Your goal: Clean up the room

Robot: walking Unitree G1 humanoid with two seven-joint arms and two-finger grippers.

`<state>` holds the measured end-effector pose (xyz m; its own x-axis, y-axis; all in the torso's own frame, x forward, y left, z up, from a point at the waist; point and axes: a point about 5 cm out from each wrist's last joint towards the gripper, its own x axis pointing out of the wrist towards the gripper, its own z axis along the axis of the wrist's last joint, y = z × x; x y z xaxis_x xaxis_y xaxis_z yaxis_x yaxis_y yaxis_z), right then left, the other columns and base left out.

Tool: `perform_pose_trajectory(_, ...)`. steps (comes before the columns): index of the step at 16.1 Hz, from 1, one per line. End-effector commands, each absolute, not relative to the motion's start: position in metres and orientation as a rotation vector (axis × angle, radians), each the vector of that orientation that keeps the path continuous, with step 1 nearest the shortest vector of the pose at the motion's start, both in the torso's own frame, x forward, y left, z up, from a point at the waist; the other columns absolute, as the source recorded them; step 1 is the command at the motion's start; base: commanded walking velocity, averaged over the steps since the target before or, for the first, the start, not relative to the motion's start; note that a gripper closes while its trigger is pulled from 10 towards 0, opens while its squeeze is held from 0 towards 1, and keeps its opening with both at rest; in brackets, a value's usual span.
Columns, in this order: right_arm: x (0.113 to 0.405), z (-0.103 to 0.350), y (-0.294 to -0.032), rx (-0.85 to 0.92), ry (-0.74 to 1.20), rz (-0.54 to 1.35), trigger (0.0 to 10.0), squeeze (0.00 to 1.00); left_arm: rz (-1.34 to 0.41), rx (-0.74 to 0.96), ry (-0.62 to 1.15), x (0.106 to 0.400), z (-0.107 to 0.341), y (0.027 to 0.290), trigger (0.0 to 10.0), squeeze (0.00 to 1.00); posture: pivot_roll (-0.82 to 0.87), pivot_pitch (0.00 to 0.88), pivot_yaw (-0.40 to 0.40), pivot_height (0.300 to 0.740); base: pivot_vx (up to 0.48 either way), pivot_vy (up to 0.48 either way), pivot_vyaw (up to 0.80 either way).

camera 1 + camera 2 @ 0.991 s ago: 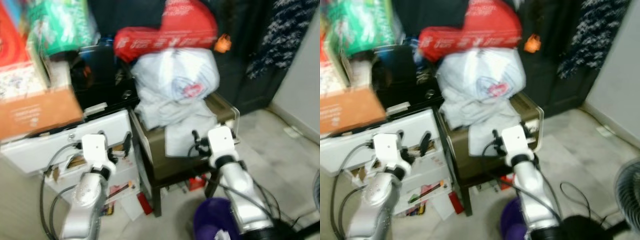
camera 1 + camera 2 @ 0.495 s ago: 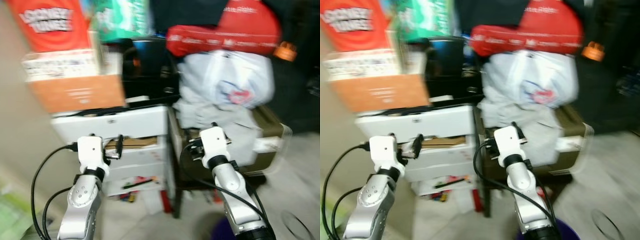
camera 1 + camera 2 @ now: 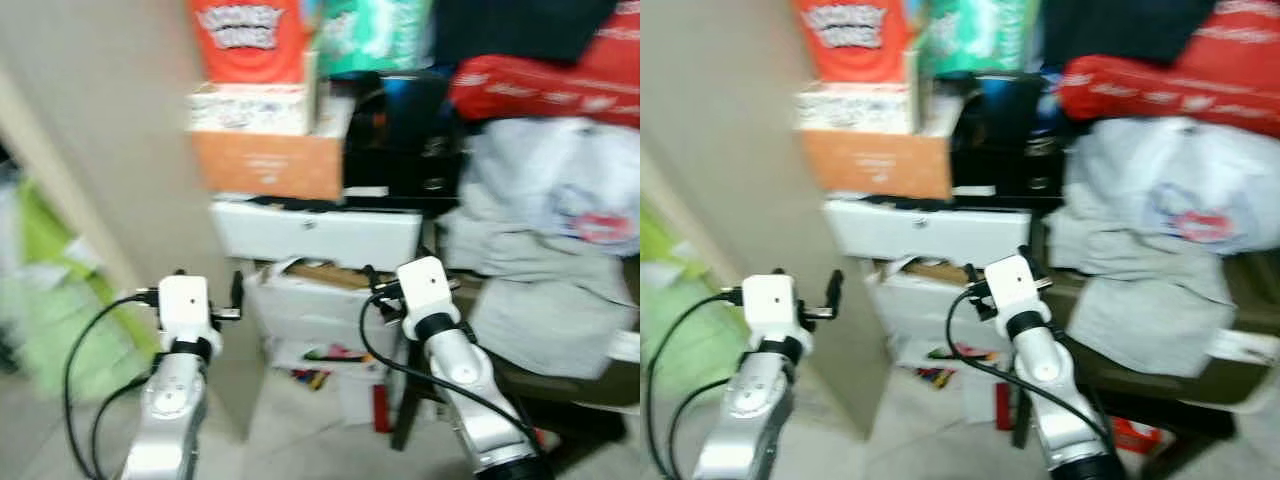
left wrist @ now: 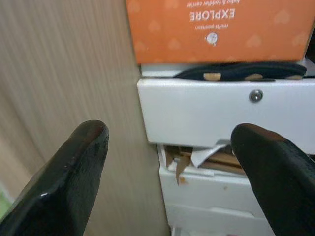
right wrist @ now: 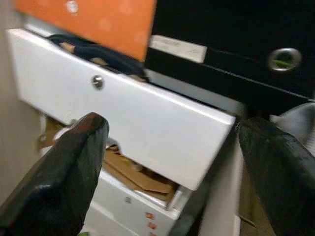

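Both arms are raised in front of a cluttered white drawer unit (image 3: 315, 235) whose top drawer (image 4: 216, 115) stands pulled out, dark cloth hanging over its edge. An orange box (image 3: 268, 165) sits on the unit, with a red printed box (image 3: 248, 40) above it. My left gripper (image 3: 208, 288) is open and holds nothing, level with the unit's left edge beside a beige panel (image 3: 110, 130). My right gripper (image 3: 400, 275) is open too, in front of the lower drawers, where torn cardboard (image 5: 133, 177) sticks out. The head views are blurred.
A black box (image 3: 400, 140) and a green pack (image 3: 375, 35) top the unit. To the right, pale clothes and a white bag (image 3: 560, 220) under a red bag (image 3: 545, 85) cover a dark low table (image 3: 560, 385). Papers and small items (image 3: 330, 365) litter the floor. Something green (image 3: 40, 290) lies far left.
The camera has swung left, so the whole scene slid right; the beige panel and the green thing have come into view. Both arms keep the same raised pose.
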<state>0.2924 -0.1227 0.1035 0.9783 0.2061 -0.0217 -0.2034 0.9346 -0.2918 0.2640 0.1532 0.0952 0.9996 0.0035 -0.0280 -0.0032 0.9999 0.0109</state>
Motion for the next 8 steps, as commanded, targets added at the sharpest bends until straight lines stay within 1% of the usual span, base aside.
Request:
perform_pose_trajectory(1, 0.293, 0.107, -0.122, -0.289, -0.025, 0.208, 10.0, 0.0, -0.029, -0.007, 0.025, 0.263, 0.096, 0.152, 10.0, 0.0, -0.14, 0.0, 0.046, 0.74, 0.0, 0.0, 0.8)
perform_pose_trajectory(2, 0.293, 0.107, -0.122, -0.288, -0.024, 0.208, 10.0, 0.0, -0.054, -0.028, 0.031, 0.262, 0.096, 0.151, 10.0, 0.0, -0.14, 0.0, 0.046, 0.74, 0.0, 0.0, 0.79)
perform_pose_trajectory(5, 0.292, 0.106, -0.122, -0.286, -0.023, 0.212, 10.0, 0.0, -0.044, -0.02, 0.019, 0.258, 0.1, 0.153, 10.0, 0.0, -0.13, 0.0, 0.046, 0.74, 0.0, 0.0, 0.58)
perform_pose_trajectory(8, 0.292, 0.106, -0.123, -0.286, -0.02, 0.213, 10.0, 0.0, 0.015, -0.012, 0.037, 0.249, 0.097, 0.167, 10.0, 0.0, -0.12, 0.0, 0.043, 0.74, 0.0, 0.0, 0.69)
